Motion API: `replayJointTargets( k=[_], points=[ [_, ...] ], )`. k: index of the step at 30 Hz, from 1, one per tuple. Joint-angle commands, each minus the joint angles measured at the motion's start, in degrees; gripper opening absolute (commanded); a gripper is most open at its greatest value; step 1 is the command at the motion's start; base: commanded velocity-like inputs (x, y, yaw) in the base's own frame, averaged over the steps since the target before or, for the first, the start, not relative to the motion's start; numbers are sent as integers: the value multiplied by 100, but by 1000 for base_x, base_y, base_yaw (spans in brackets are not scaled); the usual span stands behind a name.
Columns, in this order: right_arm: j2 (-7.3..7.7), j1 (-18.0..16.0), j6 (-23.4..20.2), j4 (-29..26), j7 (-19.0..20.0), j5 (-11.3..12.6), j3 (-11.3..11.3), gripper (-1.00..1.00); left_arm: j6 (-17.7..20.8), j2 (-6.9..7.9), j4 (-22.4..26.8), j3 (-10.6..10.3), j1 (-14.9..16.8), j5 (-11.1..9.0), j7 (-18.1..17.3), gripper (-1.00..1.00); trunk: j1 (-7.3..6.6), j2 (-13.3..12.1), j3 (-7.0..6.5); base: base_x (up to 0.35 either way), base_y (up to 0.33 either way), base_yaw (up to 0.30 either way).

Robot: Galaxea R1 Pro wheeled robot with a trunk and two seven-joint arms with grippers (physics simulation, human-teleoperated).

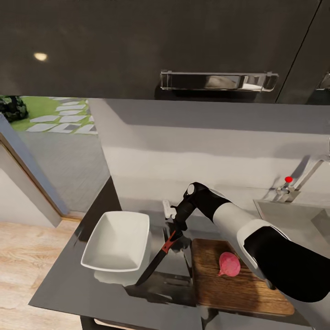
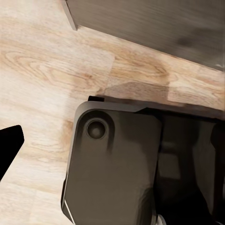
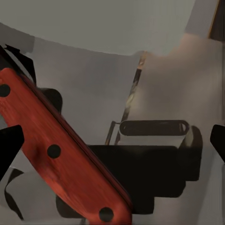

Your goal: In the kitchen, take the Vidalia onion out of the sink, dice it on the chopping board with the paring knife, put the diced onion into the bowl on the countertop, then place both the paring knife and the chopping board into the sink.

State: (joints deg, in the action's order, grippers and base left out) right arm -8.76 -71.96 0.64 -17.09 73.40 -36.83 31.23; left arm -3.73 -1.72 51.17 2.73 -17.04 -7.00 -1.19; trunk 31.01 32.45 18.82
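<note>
The Vidalia onion, a pinkish-red bulb, sits on the brown chopping board at the countertop's front. The paring knife lies slanted between the board and the white bowl, with its red handle toward my right gripper. That gripper is open, and the handle crosses between its fingers close to one fingertip. I cannot tell whether the knife rests on the countertop. The sink is at the right. My left gripper is open over the wooden floor.
The chrome tap with its red knob stands behind the sink. Dark wall cabinets with a chrome handle hang overhead. The countertop ends at the left, where wooden floor and a doorway to a garden lie. My dark base is below the left gripper.
</note>
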Motion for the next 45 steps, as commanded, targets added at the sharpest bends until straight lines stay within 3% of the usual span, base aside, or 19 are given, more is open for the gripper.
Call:
replayJointTargets(
  k=[1, 45],
  points=[
    [-3, -3, 4, -4, 17, -35, -11, 100, -5, -4, 6, 8, -2, -56, -12, 100, 3, 7, -2, 0, 0, 0],
    [-3, -2, 6, -4, 9, -35, -11, 100, -5, -4, -1, 8, -1, -56, -12, 100, 3, 7, -38, -39, 0, 0]
  ],
)
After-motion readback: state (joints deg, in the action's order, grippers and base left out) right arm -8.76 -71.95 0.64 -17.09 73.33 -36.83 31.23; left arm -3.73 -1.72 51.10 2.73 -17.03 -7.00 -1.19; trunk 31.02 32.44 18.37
